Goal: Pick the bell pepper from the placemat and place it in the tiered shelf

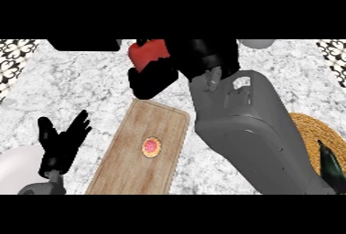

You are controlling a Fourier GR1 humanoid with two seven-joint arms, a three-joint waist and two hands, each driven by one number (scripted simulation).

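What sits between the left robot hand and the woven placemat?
Head view: between left robot hand and placemat lie the wooden board, carrying a small round item, then the right forearm.

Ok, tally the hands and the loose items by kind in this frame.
Hands: 2, left hand and right hand
red bell pepper: 1
wooden cutting board: 1
round pink-topped food: 1
woven placemat: 1
dark green object: 1
Total: 7
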